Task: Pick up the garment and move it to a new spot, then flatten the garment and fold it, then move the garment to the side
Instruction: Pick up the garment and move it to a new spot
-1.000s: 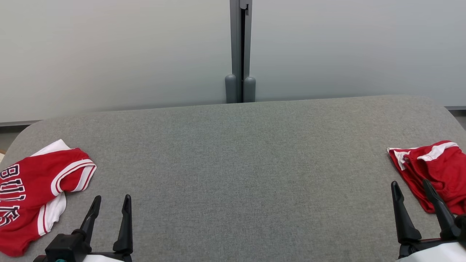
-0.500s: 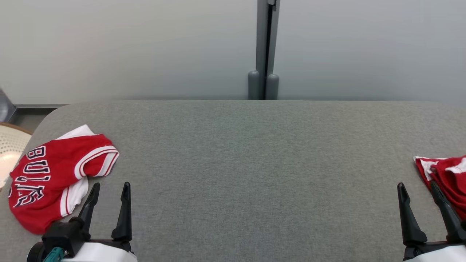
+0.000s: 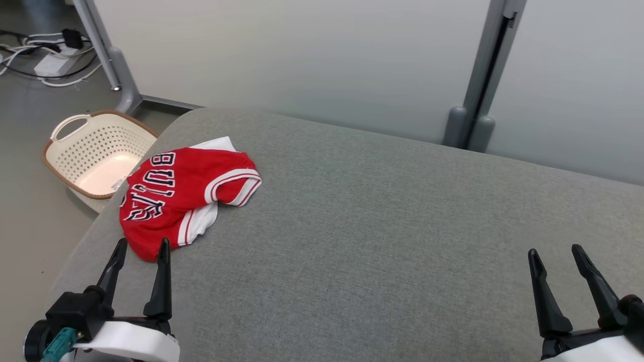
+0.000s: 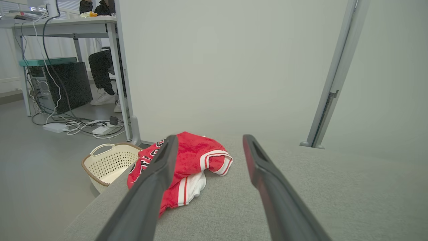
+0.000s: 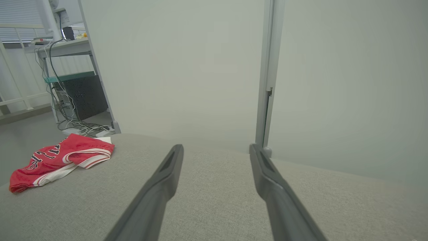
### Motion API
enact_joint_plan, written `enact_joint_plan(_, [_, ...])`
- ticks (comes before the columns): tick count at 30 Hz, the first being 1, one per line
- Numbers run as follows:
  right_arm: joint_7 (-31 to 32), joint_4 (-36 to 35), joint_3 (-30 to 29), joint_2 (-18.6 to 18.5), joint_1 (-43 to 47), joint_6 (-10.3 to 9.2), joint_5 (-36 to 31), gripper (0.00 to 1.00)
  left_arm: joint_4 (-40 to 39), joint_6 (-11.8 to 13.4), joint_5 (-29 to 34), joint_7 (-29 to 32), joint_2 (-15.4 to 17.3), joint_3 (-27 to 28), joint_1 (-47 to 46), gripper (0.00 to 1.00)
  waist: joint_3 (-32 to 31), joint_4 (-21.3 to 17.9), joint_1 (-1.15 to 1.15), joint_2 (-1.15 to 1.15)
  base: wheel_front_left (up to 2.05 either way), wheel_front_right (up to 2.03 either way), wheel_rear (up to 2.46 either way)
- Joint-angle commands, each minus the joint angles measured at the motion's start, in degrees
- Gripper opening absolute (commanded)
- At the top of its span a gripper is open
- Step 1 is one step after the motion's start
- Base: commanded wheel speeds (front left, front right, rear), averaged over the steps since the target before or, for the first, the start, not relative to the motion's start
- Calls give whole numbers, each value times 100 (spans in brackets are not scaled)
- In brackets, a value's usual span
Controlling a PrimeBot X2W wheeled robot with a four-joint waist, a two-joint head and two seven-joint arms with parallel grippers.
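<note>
Since the view swung left, the garment [image 3: 176, 196] at the tabletop's [image 3: 377, 226] left edge lies before the spread, empty left claw [image 3: 143, 242]; the right claw [image 3: 554, 249] gapes too.

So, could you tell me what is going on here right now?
The robot faces a grey padded table with a crumpled red and white jersey lying near its left corner. The left gripper is open and hovers by the jersey's near edge without gripping it. The right gripper is open over bare table, far from the jersey. A cream basket stands on the floor beside the table. Nothing has been picked up yet.
</note>
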Motion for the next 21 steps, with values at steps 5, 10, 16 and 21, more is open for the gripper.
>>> enact_joint_plan(5, [17,41,23,-73,-98,-2,13,100,12,-6,-22,-60,15,9,-56,100,25,321,0,0,0,0,0])
enact_joint_plan(10, [33,8,39,-89,-153,-2,18,100,33,2,-58,-113,0,16,-102,100,105,337,0,0,0,0,0])
enact_joint_plan(16, [154,-139,133,-142,-374,-2,-8,100,147,-14,-54,-154,-58,6,-388,100,502,105,0,0,0,0,0])
enact_joint_plan(21, [345,-409,158,-244,-723,-2,-140,100,552,-211,-197,-200,-139,36,-1160,100,1275,-218,0,0,0,0,0])
